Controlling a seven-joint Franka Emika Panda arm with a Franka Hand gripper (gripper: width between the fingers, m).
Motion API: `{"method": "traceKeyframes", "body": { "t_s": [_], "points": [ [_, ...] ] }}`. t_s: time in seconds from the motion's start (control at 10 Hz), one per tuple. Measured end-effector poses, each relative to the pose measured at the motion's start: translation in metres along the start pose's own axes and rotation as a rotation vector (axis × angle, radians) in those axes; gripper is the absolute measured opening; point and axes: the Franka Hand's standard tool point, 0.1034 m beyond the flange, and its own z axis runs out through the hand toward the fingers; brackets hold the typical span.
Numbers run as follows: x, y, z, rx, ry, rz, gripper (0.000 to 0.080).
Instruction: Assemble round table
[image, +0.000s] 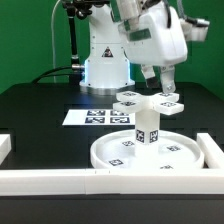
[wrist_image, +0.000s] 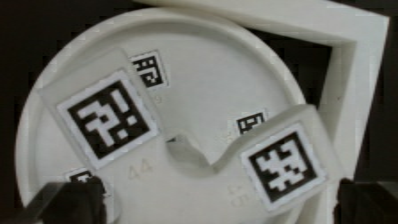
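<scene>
The large white disc (image: 178, 156) lies flat on the black table near the front. The short cylinder leg (image: 146, 128) stands upright on its middle. The cross-shaped piece (image: 150, 100) sits on top of the leg, tags facing up. My gripper (image: 159, 82) hangs just above and behind the cross piece, towards the exterior view's right, jaws apart. In the wrist view the cross piece (wrist_image: 178, 148) fills the foreground over the disc (wrist_image: 214, 50). My gripper (wrist_image: 222, 205) has a dark finger at each side of the piece, not pressed on it.
The marker board (image: 98, 117) lies behind the disc. White border bars run along the front left (image: 40, 180) and the right (image: 211, 150); one also shows in the wrist view (wrist_image: 347, 40). The robot base (image: 105, 65) stands at the back.
</scene>
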Motion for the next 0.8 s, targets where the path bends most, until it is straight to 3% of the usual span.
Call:
{"method": "traceKeyframes", "body": {
  "t_s": [0.8],
  "points": [
    [0.0009, 0.0023, 0.0041, -0.008, 0.000, 0.002, 0.0649]
  ]
}}
